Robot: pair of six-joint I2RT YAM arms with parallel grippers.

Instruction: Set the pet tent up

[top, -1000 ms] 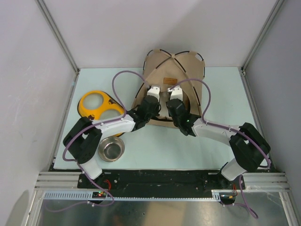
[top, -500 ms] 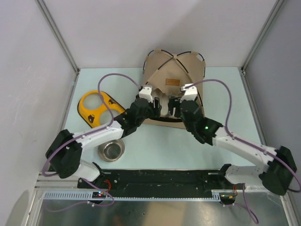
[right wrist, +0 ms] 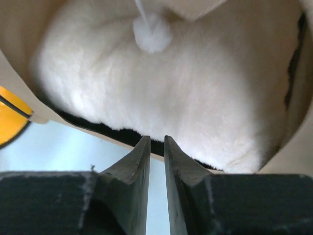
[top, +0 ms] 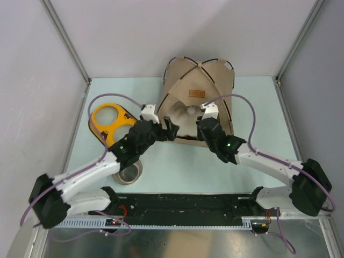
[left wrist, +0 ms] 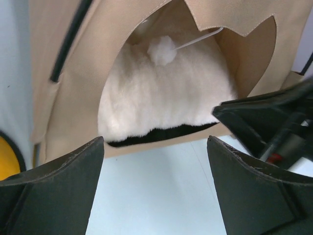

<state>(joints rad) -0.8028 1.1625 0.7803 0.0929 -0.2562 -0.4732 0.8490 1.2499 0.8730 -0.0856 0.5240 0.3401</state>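
Top external: domed tan pet tent (top: 180, 88), seemingly upright, black-poled.

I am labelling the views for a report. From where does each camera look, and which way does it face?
Top external: above and behind, looking down on table; both arms show.
Left wrist: on left arm, facing pet tent opening; left gripper open.
Right wrist: on right arm, close at pillow; right gripper barely apart.
Shared: both wrists see pom-pom, pillow.
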